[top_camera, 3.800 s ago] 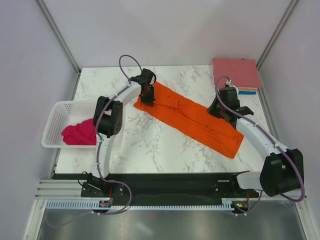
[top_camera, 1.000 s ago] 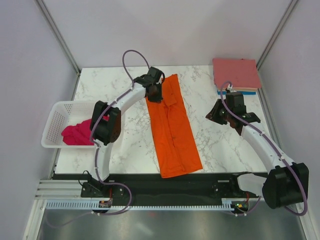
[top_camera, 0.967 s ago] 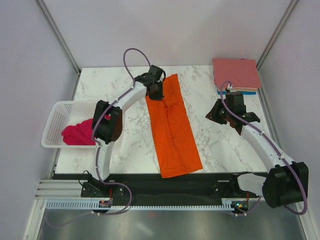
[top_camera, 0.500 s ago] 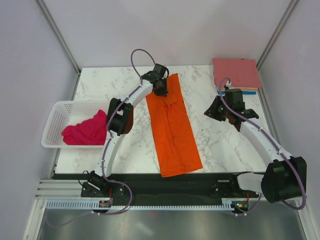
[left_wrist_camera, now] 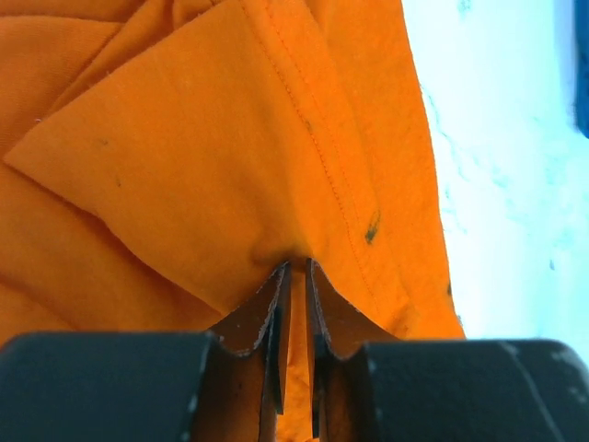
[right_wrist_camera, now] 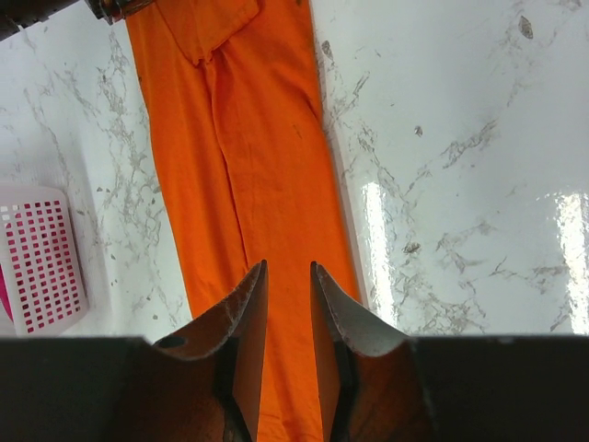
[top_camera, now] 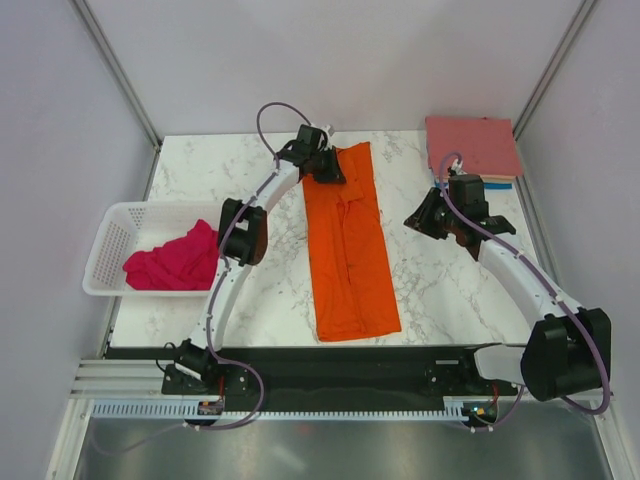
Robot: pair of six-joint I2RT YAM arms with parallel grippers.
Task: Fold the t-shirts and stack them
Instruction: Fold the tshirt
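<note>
At the far end of the worktop (top_camera: 250, 290), the left gripper (left_wrist_camera: 294, 269) is pinching an edge of the orange t-shirt (top_camera: 348, 250), which is lying lengthwise down the middle (the right gripper (right_wrist_camera: 287, 269) is hovering parted and empty). I'm thinking a one-handed pull could drag the narrow fold askew.

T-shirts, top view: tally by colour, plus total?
Orange t-shirt: 1
Magenta t-shirt: 1
Salmon-pink folded t-shirt: 1
Tan folded t-shirt: 1, only an edge shows
Blue folded t-shirt: 1, only an edge shows
Total: 5 visible; the stack may hide more.
</note>
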